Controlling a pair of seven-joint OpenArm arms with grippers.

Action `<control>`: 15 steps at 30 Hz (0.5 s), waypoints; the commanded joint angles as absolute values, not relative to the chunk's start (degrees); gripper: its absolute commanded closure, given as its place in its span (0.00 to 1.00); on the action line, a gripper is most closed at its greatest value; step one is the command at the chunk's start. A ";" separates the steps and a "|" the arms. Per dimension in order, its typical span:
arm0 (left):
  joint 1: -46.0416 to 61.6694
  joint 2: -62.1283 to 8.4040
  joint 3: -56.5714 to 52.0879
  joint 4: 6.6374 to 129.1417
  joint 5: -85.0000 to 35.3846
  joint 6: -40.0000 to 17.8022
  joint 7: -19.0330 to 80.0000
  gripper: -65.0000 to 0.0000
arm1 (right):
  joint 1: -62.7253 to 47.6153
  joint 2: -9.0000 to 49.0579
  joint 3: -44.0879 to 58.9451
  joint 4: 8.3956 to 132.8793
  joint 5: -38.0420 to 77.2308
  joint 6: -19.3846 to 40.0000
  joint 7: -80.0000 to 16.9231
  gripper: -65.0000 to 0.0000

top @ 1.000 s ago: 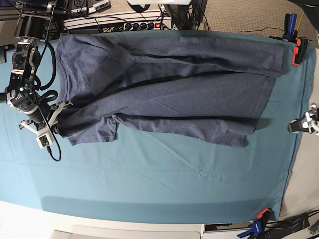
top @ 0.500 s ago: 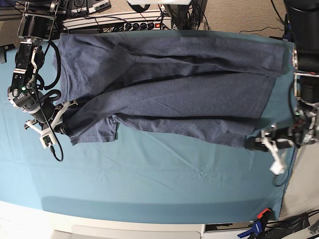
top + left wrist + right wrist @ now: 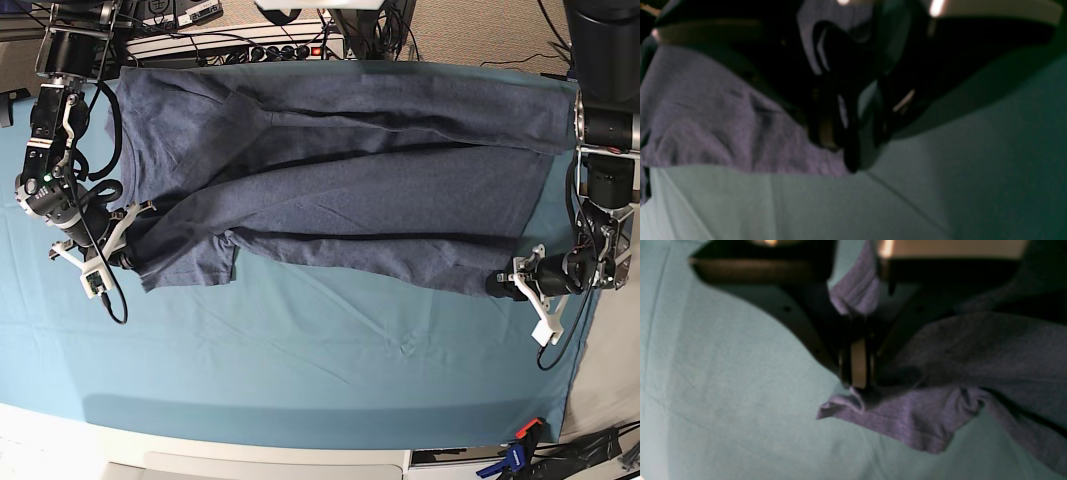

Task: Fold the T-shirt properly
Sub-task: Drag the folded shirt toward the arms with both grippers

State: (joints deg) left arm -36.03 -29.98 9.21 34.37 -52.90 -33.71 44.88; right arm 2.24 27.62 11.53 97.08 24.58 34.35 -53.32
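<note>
Across the far half of the teal table cloth (image 3: 330,370) lies the T-shirt (image 3: 340,180), spread lengthwise with loose folds. Right gripper (image 3: 857,386) is clamped tight on a sleeve corner. Left gripper (image 3: 853,160) sits at the hem corner of the shirt; its jaws are partly open.

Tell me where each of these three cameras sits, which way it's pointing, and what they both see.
Base: overhead, looking down on the T-shirt spread over the teal table cloth; both arms show.
Left wrist: on the left arm, low, facing the left gripper at the shirt's edge.
Right wrist: on the right arm, facing the right gripper pinching a sleeve corner.
Shared: every view shows the shirt and cloth; base also shows the left gripper and right gripper.
</note>
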 commanded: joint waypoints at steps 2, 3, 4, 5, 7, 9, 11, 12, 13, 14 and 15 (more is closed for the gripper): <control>-37.95 -30.13 8.88 34.92 -53.56 -34.52 43.97 0.70 | 3.31 28.73 12.08 97.89 25.28 34.33 -51.88 1.00; -37.95 -29.82 8.86 34.92 -53.56 -34.50 43.90 0.70 | 3.33 28.73 12.08 97.89 25.28 34.33 -51.90 1.00; -37.95 -29.45 8.88 34.92 -53.56 -34.52 43.90 0.70 | 3.31 28.73 12.08 97.89 25.28 34.33 -51.90 1.00; -37.95 -28.99 8.86 34.92 -53.58 -34.52 43.92 0.70 | 3.31 28.73 12.08 97.89 25.28 34.33 -51.90 1.00; -37.95 -27.99 8.88 34.92 -53.58 -34.52 43.94 0.70 | 3.31 28.73 12.08 97.89 25.28 34.33 -51.88 1.00; -37.95 -27.07 8.86 34.92 -53.58 -34.59 44.07 0.70 | 3.31 28.73 12.08 97.89 25.28 34.33 -51.90 1.00; -37.95 -26.46 8.88 34.92 -53.58 -35.88 44.07 0.70 | 3.31 28.73 12.08 97.89 25.28 34.33 -51.90 1.00; -37.95 -26.35 8.88 34.92 -53.58 -36.03 44.10 0.71 | 3.31 28.73 12.08 97.89 25.28 34.33 -51.92 1.00; -37.95 -26.35 8.86 34.92 -53.60 -36.03 44.07 0.76 | 3.31 28.73 12.08 97.89 25.28 34.33 -51.92 1.00; -37.95 -26.44 8.86 34.92 -53.69 -36.03 44.05 0.84 | 3.31 28.75 12.08 97.89 25.26 34.33 -51.92 1.00; -37.95 -26.59 8.86 34.92 -54.04 -36.01 44.05 0.95 | 3.31 28.73 12.08 97.89 25.26 34.33 -51.92 1.00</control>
